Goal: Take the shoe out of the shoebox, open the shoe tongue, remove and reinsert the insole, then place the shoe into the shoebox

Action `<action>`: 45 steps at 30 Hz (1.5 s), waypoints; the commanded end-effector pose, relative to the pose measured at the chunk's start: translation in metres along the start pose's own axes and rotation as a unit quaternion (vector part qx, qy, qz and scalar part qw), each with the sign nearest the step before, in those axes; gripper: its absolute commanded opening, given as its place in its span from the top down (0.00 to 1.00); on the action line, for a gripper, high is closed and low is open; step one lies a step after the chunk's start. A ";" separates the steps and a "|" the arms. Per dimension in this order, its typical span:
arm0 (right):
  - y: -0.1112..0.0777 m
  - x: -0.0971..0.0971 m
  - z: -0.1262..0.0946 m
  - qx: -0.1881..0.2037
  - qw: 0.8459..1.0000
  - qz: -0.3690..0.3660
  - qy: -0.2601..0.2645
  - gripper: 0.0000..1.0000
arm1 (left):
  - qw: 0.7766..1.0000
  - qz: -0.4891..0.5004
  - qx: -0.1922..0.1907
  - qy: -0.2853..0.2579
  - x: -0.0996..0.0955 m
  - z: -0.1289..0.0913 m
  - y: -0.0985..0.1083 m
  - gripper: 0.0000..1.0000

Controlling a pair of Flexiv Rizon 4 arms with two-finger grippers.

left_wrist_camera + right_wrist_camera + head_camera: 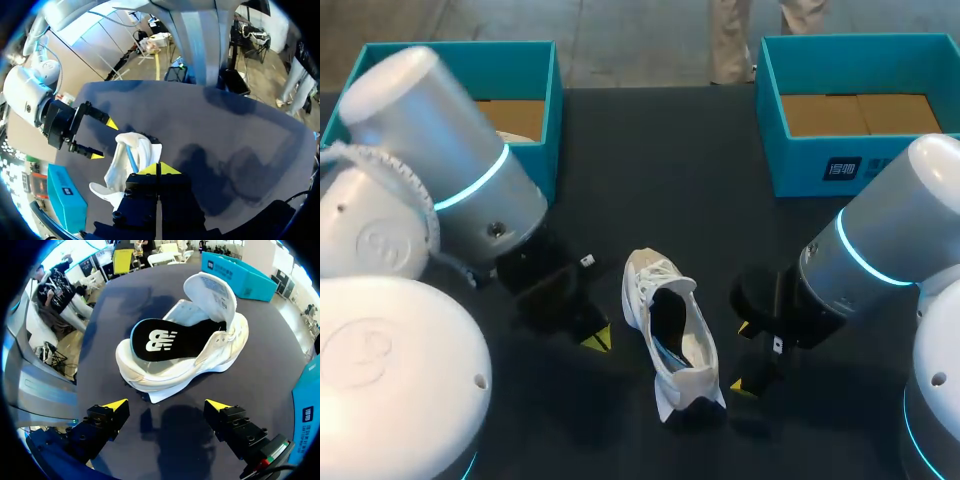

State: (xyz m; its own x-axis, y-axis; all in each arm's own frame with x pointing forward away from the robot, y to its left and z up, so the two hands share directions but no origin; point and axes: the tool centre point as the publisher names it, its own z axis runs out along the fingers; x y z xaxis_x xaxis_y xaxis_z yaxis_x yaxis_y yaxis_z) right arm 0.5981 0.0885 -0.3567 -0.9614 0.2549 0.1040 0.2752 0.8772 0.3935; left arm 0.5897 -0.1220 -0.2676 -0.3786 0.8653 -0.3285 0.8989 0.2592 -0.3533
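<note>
White shoe (692,345) upright on the dark table (650,160) between the two arms, tongue (212,290) folded forward, black insole (170,340) seated inside — long axis running away from the robot, toe end farther. Left gripper (159,169) just beside one flank, yellow tips pressed together on nothing; right gripper (165,405) just beside the other, fingers spread wide, shoe broadside straight ahead — probably readier to lift. Left shoebox (552,120) and right shoebox (800,165) well apart at the far corners.

On the table (660,170), the shoe (665,330) lies between the left gripper (597,338) and the right gripper (742,357), its insole (170,340) inside. Behind stand the left shoebox (552,110) and the right shoebox (800,160), well apart.
</note>
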 end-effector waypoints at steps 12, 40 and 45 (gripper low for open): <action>-0.029 -0.017 -0.034 0.032 0.999 -0.030 -0.005 0.00 | 0.999 0.000 -0.002 0.049 0.000 -0.015 -0.003 1.00; -0.062 -0.033 -0.063 0.031 0.991 -0.125 0.030 0.00 | 0.956 0.184 -0.012 0.229 -0.043 0.011 0.005 1.00; -0.062 -0.033 -0.063 0.031 0.991 -0.125 0.030 0.00 | 0.952 0.194 -0.022 0.236 -0.050 0.019 0.010 1.00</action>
State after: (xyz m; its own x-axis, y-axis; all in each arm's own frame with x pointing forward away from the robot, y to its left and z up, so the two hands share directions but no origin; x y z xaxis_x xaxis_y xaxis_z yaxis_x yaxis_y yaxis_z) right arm 0.6139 0.0001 -0.3271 -0.9977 0.0035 0.0676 0.0275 0.9332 0.3582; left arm 0.6094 -0.1588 -0.2644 0.0824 0.9896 -0.1178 0.9634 -0.1094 -0.2449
